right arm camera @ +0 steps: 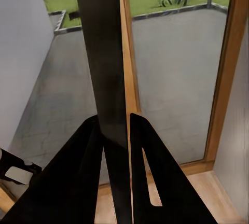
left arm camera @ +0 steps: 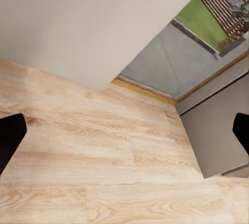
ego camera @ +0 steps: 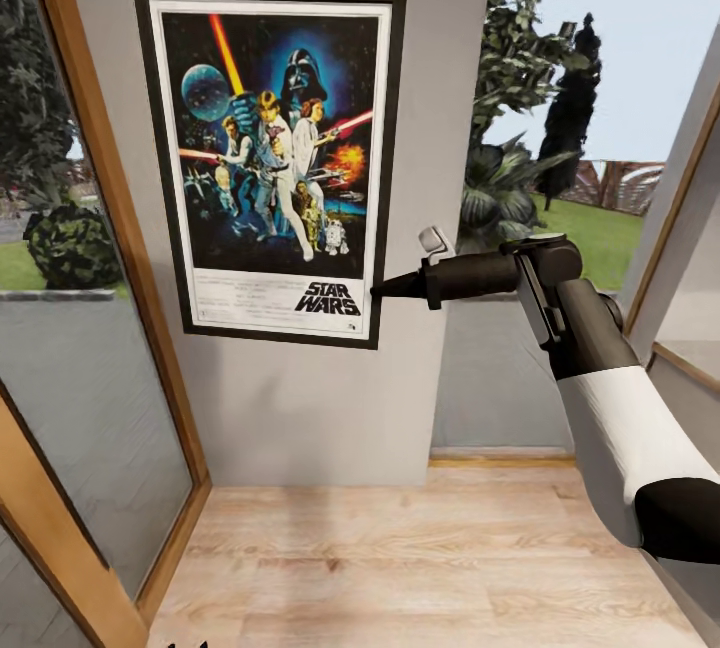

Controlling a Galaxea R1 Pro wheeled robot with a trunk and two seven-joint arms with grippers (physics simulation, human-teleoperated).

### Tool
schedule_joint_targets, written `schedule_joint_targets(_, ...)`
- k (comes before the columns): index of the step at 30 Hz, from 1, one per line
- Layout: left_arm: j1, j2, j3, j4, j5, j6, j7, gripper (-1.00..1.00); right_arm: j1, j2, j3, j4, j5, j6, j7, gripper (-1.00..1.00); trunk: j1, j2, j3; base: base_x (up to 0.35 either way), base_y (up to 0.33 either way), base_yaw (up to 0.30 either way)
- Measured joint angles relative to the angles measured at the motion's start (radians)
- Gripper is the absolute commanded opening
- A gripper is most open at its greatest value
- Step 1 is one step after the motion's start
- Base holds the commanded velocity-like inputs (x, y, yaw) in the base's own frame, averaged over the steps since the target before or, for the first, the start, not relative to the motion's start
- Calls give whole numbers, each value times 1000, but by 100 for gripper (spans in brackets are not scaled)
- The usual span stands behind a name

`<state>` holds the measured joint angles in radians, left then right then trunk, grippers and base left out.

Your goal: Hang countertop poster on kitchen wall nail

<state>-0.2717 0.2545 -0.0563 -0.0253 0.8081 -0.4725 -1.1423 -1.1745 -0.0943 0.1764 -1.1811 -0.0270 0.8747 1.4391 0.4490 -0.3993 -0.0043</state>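
Right hand [ego camera: 385,288] pinches the lower right edge of the poster [ego camera: 270,158], its two dark tapered fingers [right arm camera: 78,177] closed on the thin black frame, which runs edge-on between them in the right wrist view. Left hand [left arm camera: 124,136] hangs over the floor with its fingers wide apart and nothing between them.

By the look of it the job is not yet finished: the poster is held upright in the air in front of the grey wall panel [ego camera: 300,408], high up and well off the floor, with no desk in sight. No nail shows, being either behind the frame or too small to make out, so I cannot tell just where the poster is to hang. What seems left is to carry the poster to a nail, hang it, then let go and draw the arm away without dragging the frame askew.

Going by size: the wall panel is matt, plain grey and flat. Tall glazed doors [ego camera: 80,378] in warm wooden frames stand on either side, with lawn and shrubs behind. Pale wood planks with visible grain make up the floor [ego camera: 430,558]. A tall rectangle, the poster has a black frame, a white inner border and bright figures on dark blue. Smooth and rounded, the right arm [ego camera: 610,408] is white and black.
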Motion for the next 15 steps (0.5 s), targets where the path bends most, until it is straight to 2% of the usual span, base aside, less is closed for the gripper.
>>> schedule_joint_targets(15, 0, 0, 0, 0, 0, 0, 0, 100, 0, 0, 0, 1, 0, -1, 0, -100, 0, 0, 0, 335, 0, 0)
